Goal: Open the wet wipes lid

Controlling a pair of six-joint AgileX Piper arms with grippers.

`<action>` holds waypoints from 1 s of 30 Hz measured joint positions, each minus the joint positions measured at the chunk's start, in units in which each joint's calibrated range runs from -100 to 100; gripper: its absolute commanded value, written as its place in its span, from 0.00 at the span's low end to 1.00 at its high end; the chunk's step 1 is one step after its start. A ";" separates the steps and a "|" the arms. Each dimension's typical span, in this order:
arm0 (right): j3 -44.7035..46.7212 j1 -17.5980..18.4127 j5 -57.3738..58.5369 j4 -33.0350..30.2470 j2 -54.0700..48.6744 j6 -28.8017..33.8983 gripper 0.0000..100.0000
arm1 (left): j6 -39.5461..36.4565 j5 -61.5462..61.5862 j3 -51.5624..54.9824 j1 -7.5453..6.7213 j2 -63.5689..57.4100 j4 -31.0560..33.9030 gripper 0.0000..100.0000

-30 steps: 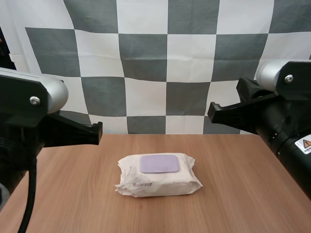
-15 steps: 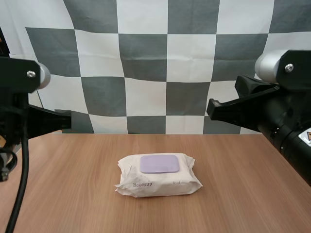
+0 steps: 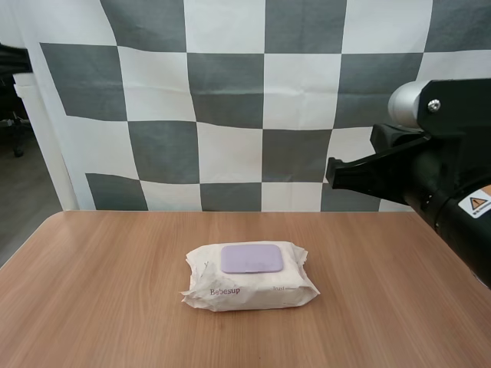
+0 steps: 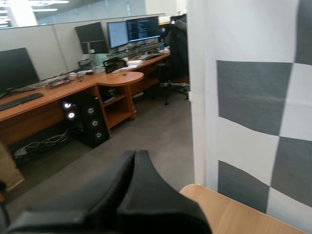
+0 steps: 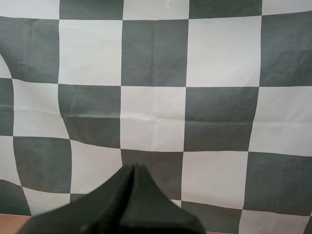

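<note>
Left tool point(image 4: 135, 155): closed, the two black fingers lie tight together as one dark wedge, nothing pinched between them, tips touching nothing. It hangs in the air near a rounded corner of the counter point(image 4: 234, 212), tips up off the wood.

Right tool point(image 5: 132, 168): same story, fingers pressed together into a single wedge with no gap, holding nothing. In the high view my right tool point(image 3: 334, 173) sticks out roughly level from my right arm and points toward the checkered backdrop. It is raised above the far right part of the counter point(image 3: 92, 299). From there it reads as one black bar.

The wet wipes pack point(image 3: 249, 285) lies flat around the middle of the counter, a white crinkled wrapper with small print on the side facing the camera. Its lid point(image 3: 252, 258) is a pale purple rounded rectangle on the top face, lying flush and shut. My right tool is well apart from the pack, higher up and off to its right, with no contact on wrapper or lid. The pack sits on bare wood
</note>
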 measured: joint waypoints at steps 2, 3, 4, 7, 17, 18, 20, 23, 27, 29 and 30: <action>0.00 0.00 0.00 0.00 0.00 0.00 0.00 | -2.75 1.52 -3.15 0.53 2.98 3.24 0.00; 0.00 0.00 0.00 0.00 0.00 0.00 0.00 | -3.97 1.54 -4.52 0.78 4.37 5.07 0.00; 0.00 0.00 0.00 0.00 0.30 0.00 0.00 | -4.86 1.00 -5.74 1.14 5.66 6.72 0.00; 0.00 0.00 0.00 0.12 0.47 0.00 0.00 | -5.96 -2.39 -8.05 2.47 9.02 12.27 0.00; 0.00 1.37 0.00 0.13 0.82 0.00 0.00 | -12.85 -8.33 -8.17 11.76 19.62 26.91 0.00; 0.00 2.08 0.00 0.13 0.86 0.00 0.00 | -12.85 -10.83 -8.17 12.95 20.02 27.17 0.00; 0.00 2.14 0.00 0.13 0.86 0.00 0.00 | -11.43 -16.26 -8.17 15.33 20.60 26.62 0.00; 0.00 2.14 0.00 0.13 0.97 0.00 0.00 | -7.58 -24.32 -8.04 18.90 21.39 23.29 0.00; 0.00 2.14 0.00 0.13 0.97 0.00 0.00 | -1.70 -31.64 -8.04 23.42 23.28 16.23 0.00; 0.00 2.14 0.00 0.13 0.97 0.00 0.00 | 1.45 -32.35 -8.04 25.82 24.07 12.74 0.00; 0.00 2.14 0.00 0.13 0.97 0.00 0.00 | 3.02 -32.35 -8.04 27.01 24.16 10.98 0.00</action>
